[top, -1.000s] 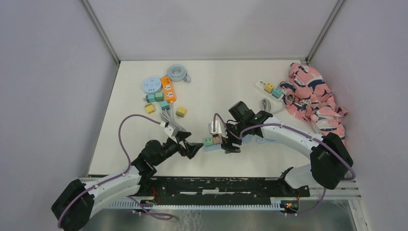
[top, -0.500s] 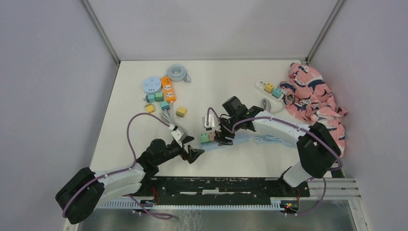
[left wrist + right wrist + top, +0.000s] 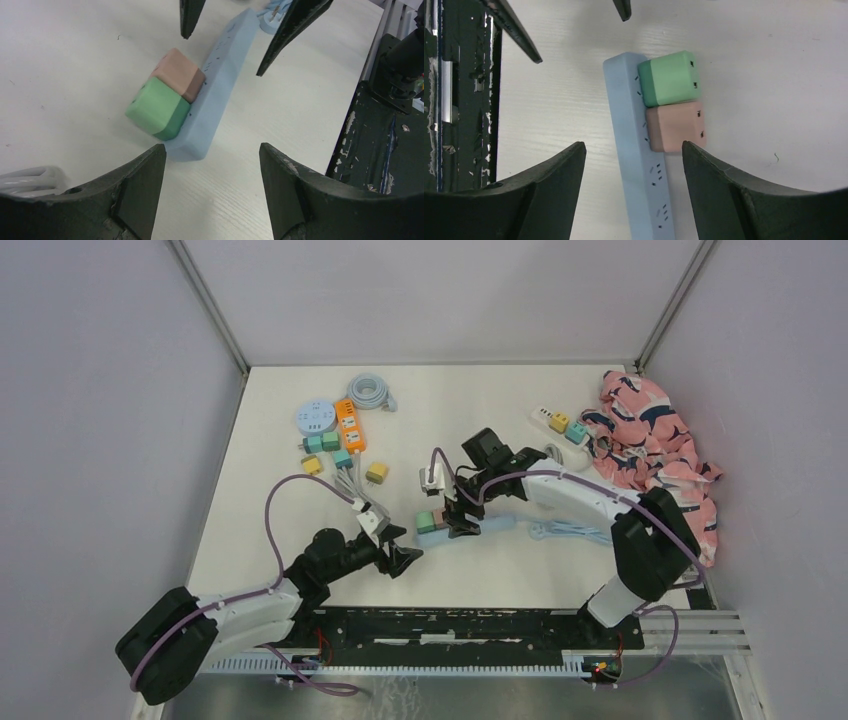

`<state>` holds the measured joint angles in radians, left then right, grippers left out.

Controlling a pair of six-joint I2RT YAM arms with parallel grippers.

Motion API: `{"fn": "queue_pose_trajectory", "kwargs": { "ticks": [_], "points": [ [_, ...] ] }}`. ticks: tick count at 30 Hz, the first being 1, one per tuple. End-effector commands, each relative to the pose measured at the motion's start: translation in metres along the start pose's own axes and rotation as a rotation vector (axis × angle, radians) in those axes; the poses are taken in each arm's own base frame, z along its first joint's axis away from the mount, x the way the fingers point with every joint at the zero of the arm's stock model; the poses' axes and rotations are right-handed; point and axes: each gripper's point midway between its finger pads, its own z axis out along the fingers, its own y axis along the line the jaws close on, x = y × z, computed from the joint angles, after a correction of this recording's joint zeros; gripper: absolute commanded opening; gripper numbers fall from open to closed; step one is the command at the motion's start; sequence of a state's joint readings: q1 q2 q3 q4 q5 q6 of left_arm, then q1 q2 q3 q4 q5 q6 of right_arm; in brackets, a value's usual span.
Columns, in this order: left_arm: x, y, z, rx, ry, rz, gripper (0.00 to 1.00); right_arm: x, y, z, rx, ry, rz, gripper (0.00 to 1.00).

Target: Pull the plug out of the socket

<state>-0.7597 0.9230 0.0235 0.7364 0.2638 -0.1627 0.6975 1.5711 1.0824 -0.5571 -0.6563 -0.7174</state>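
A light blue power strip lies on the white table with a green plug and a pink plug side by side at its left end. My right gripper is open, above the strip, its fingers straddling it just behind the pink plug; the strip and green plug show between them. My left gripper is open and empty, low over the table just short of the strip's end, facing the green plug and pink plug.
At far left are a round blue socket, an orange strip, several small plug cubes and a coiled grey cable. A white strip with plugs and a pink patterned cloth are at far right. A black rail lines the near edge.
My right gripper has swung left and farther away, and the strip's plug end has shifted left with it. My left gripper has pulled back slightly toward the near edge.
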Motion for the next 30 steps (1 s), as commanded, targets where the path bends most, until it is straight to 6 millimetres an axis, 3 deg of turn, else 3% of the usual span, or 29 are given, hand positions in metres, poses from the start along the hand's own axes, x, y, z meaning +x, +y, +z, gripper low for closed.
{"fn": "queue_pose_trajectory", "kwargs": {
  "ticks": [1,4,7,10,15,23,30],
  "points": [
    [-0.028,-0.005,0.008,0.032,-0.075,0.072,0.75,-0.011,-0.013,0.01,-0.025,-0.011,0.075,0.77],
    [-0.028,-0.005,0.008,0.034,-0.074,0.069,0.74,-0.011,-0.022,0.011,0.006,-0.004,0.081,0.76],
    [-0.029,-0.006,0.008,0.034,-0.08,0.062,0.74,-0.007,-0.018,0.009,-0.001,0.002,0.072,0.72],
    [-0.032,-0.004,0.008,0.02,-0.095,0.034,0.73,0.004,-0.016,-0.005,-0.011,0.018,0.036,0.7],
    [-0.04,0.004,0.008,-0.047,-0.137,-0.079,0.77,0.053,-0.029,-0.016,0.104,0.172,-0.101,0.74],
    [-0.058,0.006,0.015,-0.066,-0.172,-0.293,0.79,0.075,-0.057,-0.008,0.213,0.255,-0.099,0.73],
    [-0.063,0.017,0.017,-0.069,-0.167,-0.52,0.77,0.082,-0.046,0.004,0.175,0.262,-0.174,0.63]
  ]
}}
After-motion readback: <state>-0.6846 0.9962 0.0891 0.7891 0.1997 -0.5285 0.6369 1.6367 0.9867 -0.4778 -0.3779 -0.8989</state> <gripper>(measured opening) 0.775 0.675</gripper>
